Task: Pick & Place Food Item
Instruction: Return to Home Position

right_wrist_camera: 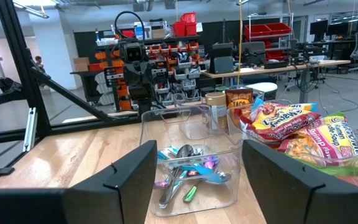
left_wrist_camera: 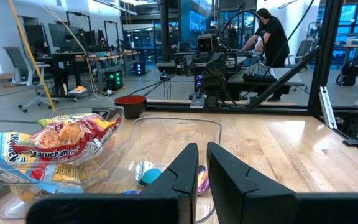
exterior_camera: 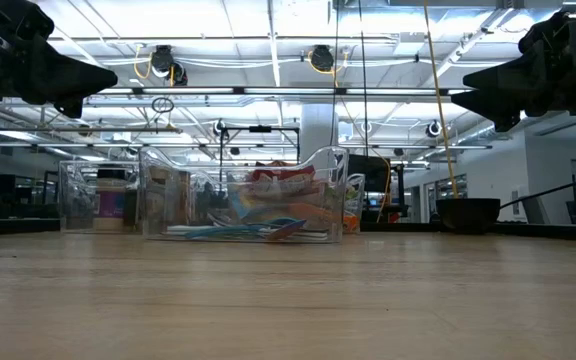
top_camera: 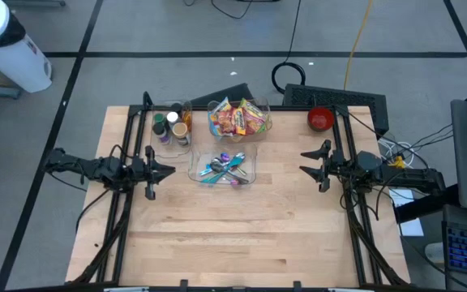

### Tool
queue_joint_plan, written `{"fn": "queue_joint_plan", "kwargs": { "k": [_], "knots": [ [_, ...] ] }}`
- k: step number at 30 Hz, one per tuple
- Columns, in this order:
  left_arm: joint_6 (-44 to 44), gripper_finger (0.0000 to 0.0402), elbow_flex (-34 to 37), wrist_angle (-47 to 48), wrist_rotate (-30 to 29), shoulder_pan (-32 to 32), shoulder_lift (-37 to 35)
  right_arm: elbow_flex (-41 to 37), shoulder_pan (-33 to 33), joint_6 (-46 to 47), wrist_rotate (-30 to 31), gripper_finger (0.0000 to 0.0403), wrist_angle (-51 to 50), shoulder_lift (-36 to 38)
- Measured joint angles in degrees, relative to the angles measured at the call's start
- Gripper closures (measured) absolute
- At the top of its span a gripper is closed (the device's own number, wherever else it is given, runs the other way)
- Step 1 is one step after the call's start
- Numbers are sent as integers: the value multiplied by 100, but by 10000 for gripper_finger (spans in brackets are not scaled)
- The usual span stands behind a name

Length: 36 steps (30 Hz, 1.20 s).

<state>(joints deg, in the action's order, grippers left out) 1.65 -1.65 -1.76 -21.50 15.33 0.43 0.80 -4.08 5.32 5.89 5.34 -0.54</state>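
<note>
Spoons (top_camera: 227, 168) sit in the mid-frame bin (top_camera: 196, 172). I judge homing done. Left gripper (top_camera: 169, 170) pressed together, right gripper (top_camera: 302, 161) spread, both empty. Next: keep both arms parked.

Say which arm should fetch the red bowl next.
Right. The bowl sits at the table's back right corner, just beyond the right tool. The left tool would likely have to reach past the bins.
</note>
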Motion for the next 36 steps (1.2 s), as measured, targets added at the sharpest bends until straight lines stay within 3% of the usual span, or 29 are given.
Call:
{"fn": "queue_joint_plan", "kwargs": {
  "k": [36],
  "knots": [
    [0, 362, 0, -2, 0, 0, 0, 0, 0, -2, 0, 171, 2, -2]
  ]
}}
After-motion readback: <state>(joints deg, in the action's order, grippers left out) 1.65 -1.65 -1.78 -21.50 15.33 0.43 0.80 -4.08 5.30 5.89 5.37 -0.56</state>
